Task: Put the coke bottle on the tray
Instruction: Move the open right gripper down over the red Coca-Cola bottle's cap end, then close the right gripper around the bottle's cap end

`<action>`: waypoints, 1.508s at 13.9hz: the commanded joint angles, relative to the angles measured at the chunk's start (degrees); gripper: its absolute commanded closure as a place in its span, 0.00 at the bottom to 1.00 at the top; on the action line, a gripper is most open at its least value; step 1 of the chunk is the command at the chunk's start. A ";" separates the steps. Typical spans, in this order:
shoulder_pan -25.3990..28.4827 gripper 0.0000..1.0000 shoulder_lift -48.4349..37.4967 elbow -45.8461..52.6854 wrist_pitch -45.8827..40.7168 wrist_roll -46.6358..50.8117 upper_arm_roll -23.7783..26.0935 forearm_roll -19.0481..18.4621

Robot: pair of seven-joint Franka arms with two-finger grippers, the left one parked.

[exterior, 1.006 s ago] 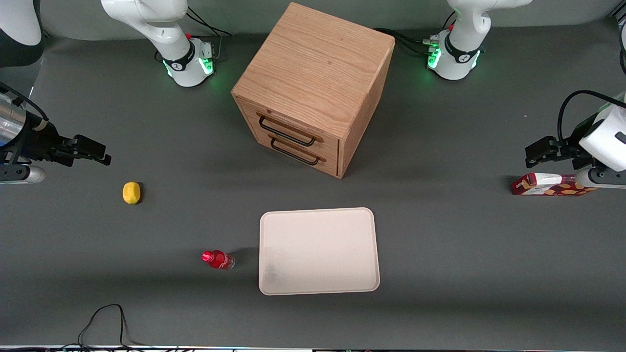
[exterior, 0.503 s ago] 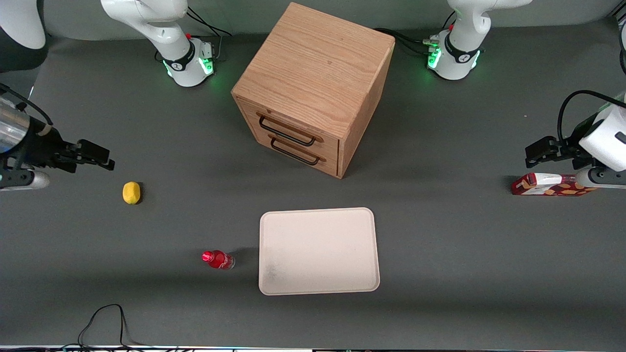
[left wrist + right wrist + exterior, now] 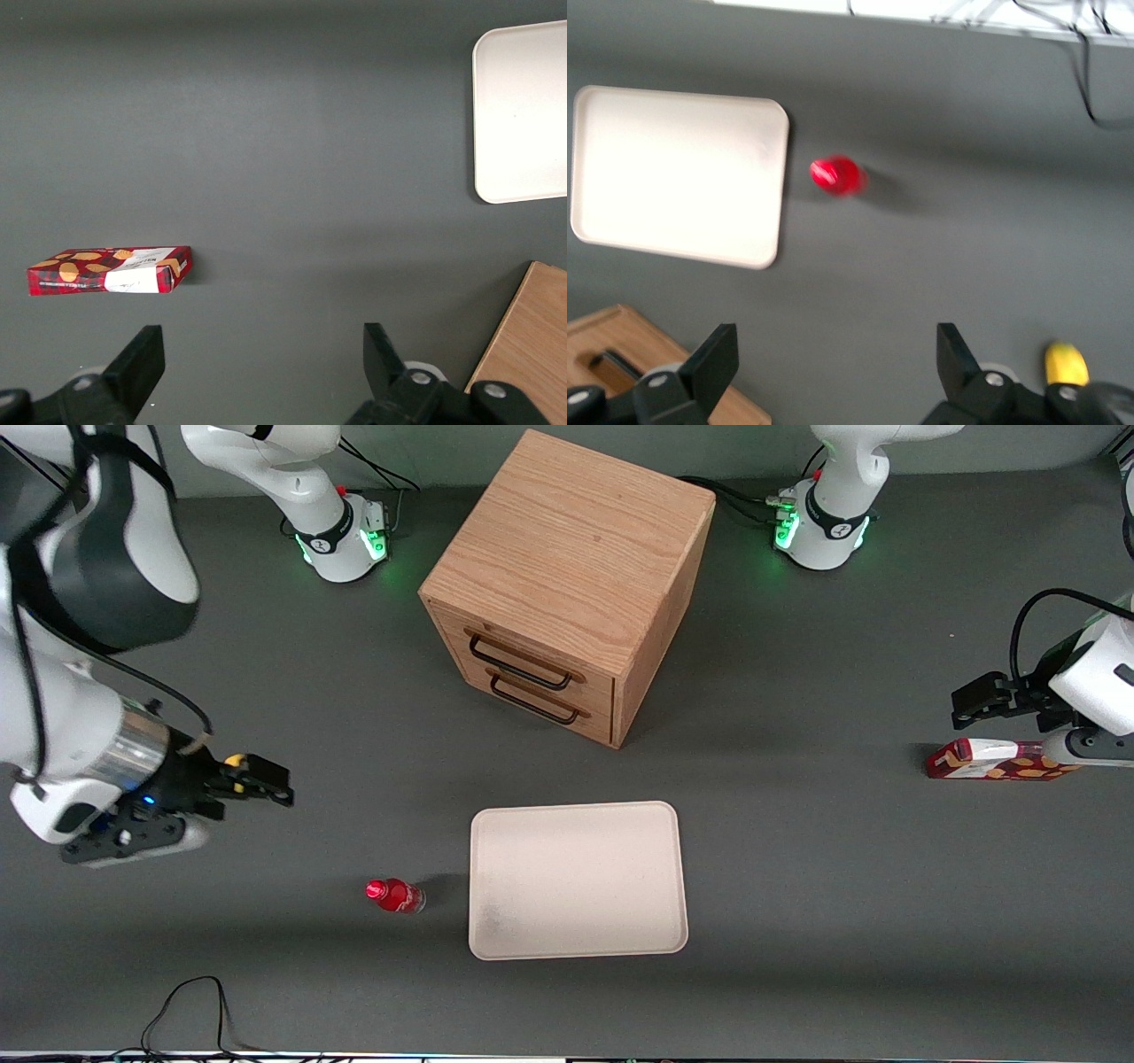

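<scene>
The gripper (image 3: 266, 788) hangs above the surface (image 3: 797, 868) with its fingers spread wide and nothing between them, well apart from the coke bottle (image 3: 394, 895) — which stands upright just beside the tray (image 3: 578, 879), nearer the working arm's end. The approach looks best made from straight above the red cap, descending low enough to clamp the body rather than the cap. The tray is bare — any spot inside its rim will do. A lemon (image 3: 1066, 363) lies under the gripper.
</scene>
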 commanded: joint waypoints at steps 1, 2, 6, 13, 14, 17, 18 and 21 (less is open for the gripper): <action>3.26 0.03 4.98 3.62 5.56 -2.32 -0.32 -0.81; 3.96 0.08 5.95 3.53 7.67 -2.32 -0.32 -1.69; 4.41 0.17 9.81 2.92 15.50 -2.67 -0.41 -3.45; 4.41 0.00 13.95 0.19 17.80 -1.79 -0.41 -3.63; 4.50 0.00 14.39 0.10 17.80 -1.70 -0.41 -3.63; 4.41 0.01 14.66 -2.52 17.72 0.31 -0.76 -3.54; 4.23 0.03 14.75 -3.14 17.72 1.19 -0.76 -3.45; 3.71 0.13 15.97 -2.97 17.72 1.55 -0.85 -3.10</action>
